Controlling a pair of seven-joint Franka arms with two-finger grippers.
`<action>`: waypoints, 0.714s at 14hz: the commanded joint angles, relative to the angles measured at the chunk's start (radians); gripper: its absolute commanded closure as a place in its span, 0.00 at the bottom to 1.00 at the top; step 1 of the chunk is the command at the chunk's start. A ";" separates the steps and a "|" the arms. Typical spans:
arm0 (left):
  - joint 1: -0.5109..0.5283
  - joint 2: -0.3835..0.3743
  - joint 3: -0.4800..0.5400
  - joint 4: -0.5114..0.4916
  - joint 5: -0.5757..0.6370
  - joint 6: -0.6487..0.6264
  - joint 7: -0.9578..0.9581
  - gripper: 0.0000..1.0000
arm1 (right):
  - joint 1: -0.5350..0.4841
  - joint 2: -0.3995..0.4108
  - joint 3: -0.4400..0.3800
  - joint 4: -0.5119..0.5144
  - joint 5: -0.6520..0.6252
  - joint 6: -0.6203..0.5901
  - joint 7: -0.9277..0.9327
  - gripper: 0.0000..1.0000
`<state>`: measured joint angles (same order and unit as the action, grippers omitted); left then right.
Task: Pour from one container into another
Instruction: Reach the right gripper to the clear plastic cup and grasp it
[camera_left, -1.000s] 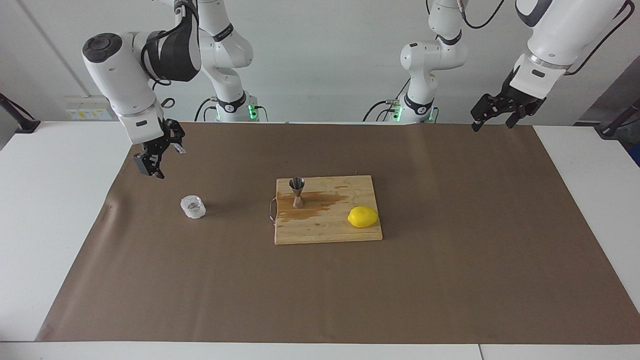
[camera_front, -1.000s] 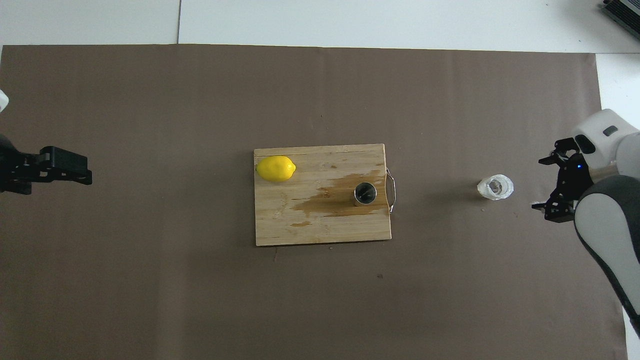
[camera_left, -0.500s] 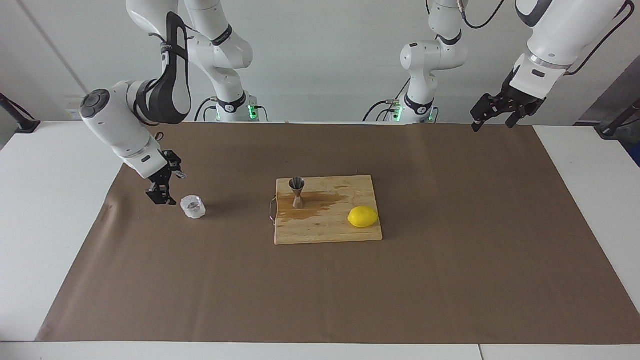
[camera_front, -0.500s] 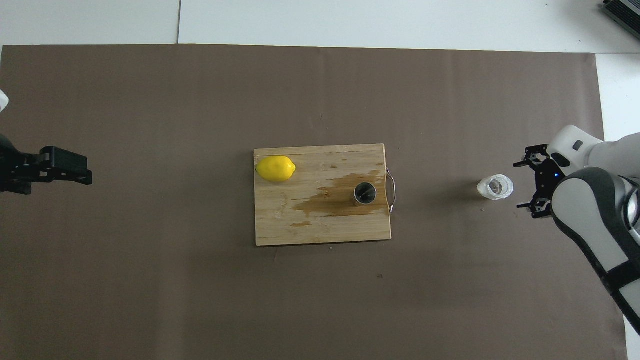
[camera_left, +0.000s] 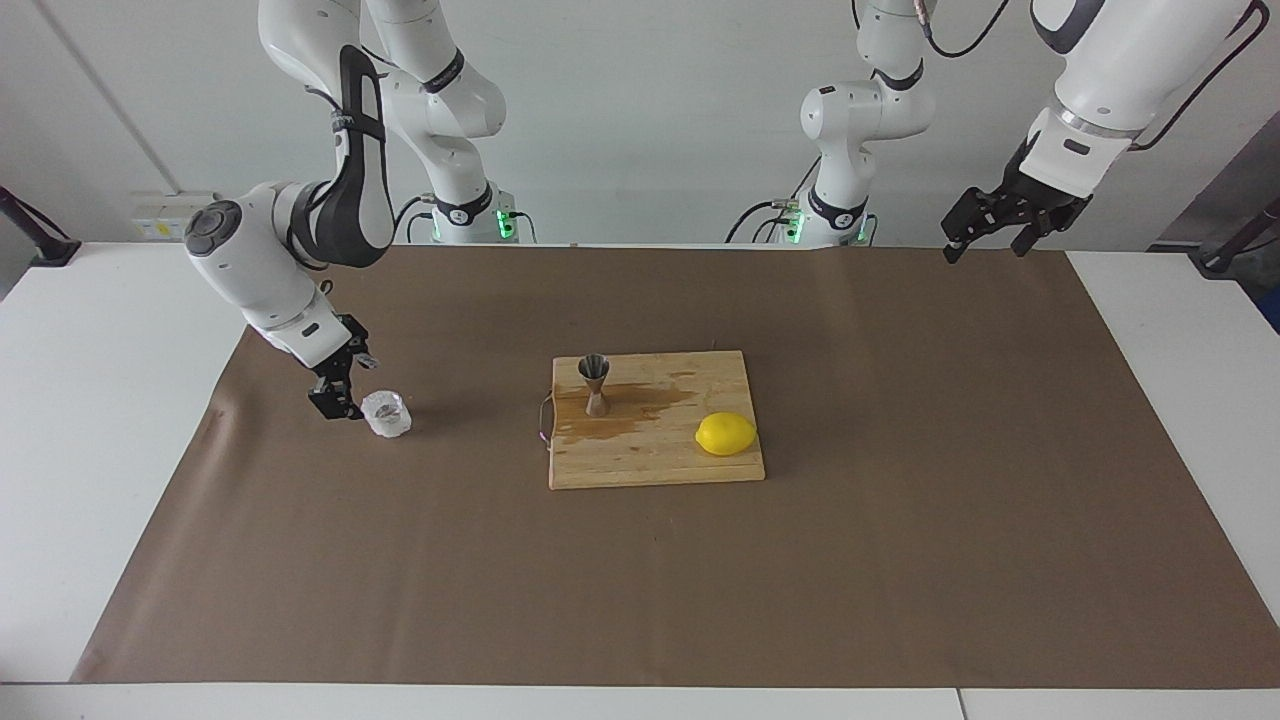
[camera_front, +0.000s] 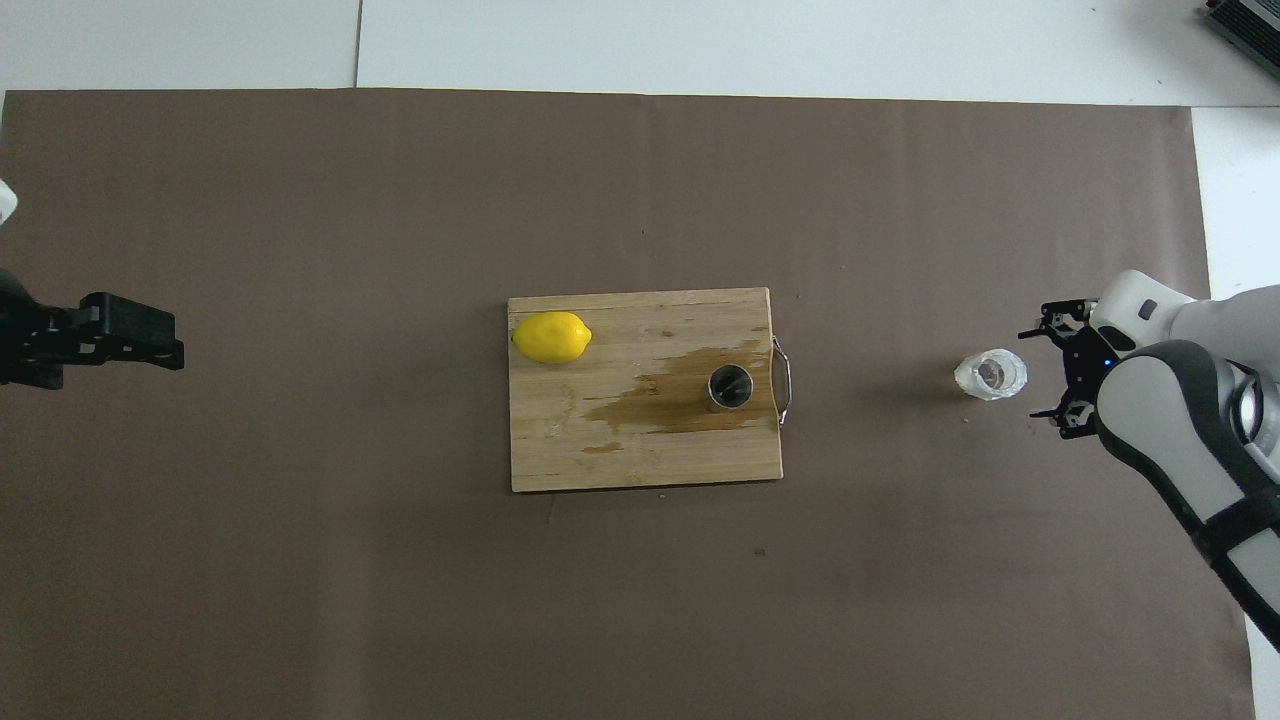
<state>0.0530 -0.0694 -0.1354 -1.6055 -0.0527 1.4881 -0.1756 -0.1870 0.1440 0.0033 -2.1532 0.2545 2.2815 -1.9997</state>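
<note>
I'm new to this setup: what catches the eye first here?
The yellow lemon on the wooden cutting board mid-table, where a steel jigger stands on a wet stain. Toward the right arm's end, the open right gripper sits low beside a small glass cup. The left gripper waits, open.

In the overhead view the black left gripper (camera_front: 120, 340) is cut off by the picture's edge, so only its tip is seen and its arm is not shown. The white and grey right arm (camera_front: 1200, 440) is likewise cropped at the edge and corner of that view. Whether anything is held in the small squat clear faceted glass cup (camera_left: 386, 413) cannot be told. The inside of the small silver-grey steel hourglass jigger (camera_front: 731, 387) is seen only as a dark hollow.
</note>
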 joint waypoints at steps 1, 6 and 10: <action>0.005 -0.023 0.000 -0.021 -0.006 -0.009 -0.004 0.00 | -0.003 0.022 0.012 -0.005 0.052 0.036 -0.031 0.00; 0.005 -0.023 0.000 -0.021 -0.006 -0.009 -0.004 0.00 | -0.002 0.049 0.014 -0.008 0.110 0.033 -0.073 0.00; 0.005 -0.023 -0.001 -0.021 -0.006 -0.009 -0.004 0.00 | -0.005 0.077 0.014 -0.014 0.212 0.035 -0.186 0.00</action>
<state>0.0530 -0.0694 -0.1355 -1.6055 -0.0527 1.4880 -0.1756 -0.1851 0.2119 0.0124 -2.1577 0.4211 2.2999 -2.1214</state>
